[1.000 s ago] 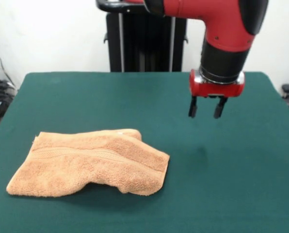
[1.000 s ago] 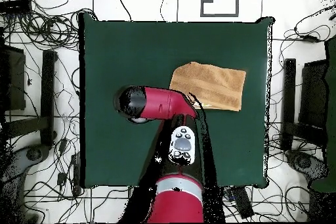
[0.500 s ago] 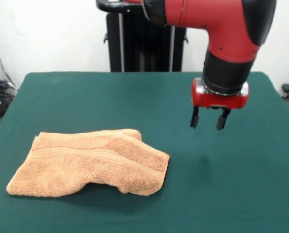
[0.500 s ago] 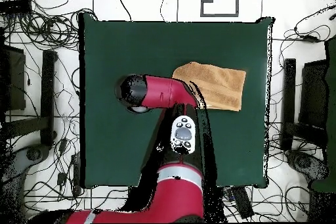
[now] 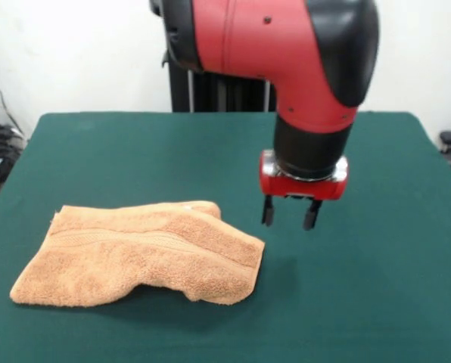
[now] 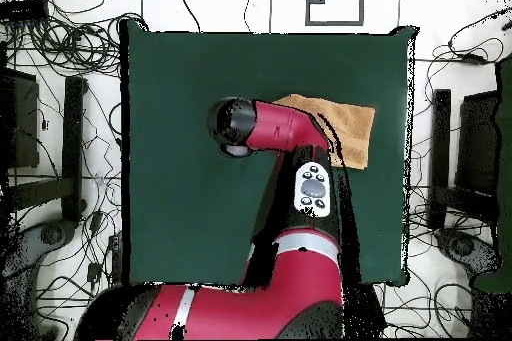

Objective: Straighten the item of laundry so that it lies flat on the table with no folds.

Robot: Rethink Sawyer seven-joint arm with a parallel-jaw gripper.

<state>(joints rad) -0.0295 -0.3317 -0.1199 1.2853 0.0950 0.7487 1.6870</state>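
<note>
The end effector (image 5: 290, 213) hung above the counter (image 5: 377, 287) with its two dark fingers (image 5: 268, 211) pointing straight down and set apart, nothing between them. It was clear of the green surface, with a faint shadow on the cloth below it. Above the fingers sat a red wrist ring, then a black cuff, then the thick red and black arm (image 5: 286, 45) that came down from the top of the front view. In the overhead view the arm (image 6: 275, 127) lay across the counter (image 6: 190, 197) and hid the end effector beneath it.

The towel (image 5: 138, 253) lay just beside the end effector, to its left in the front view, not touching it. It was orange-tan terry cloth with a fluffy pile, resting on the left near part of the counter in that view. It was not flat: one layer was folded over another, so the right end was thick and doubled, with a rounded edge facing the end effector. A woven band stripe (image 5: 127, 240) ran along its length. The near edge dipped and lifted slightly in the middle, with shadow beneath it. The left end spread thinner and wider. In the overhead view only part of the towel (image 6: 350, 127) showed beyond the arm.
</note>
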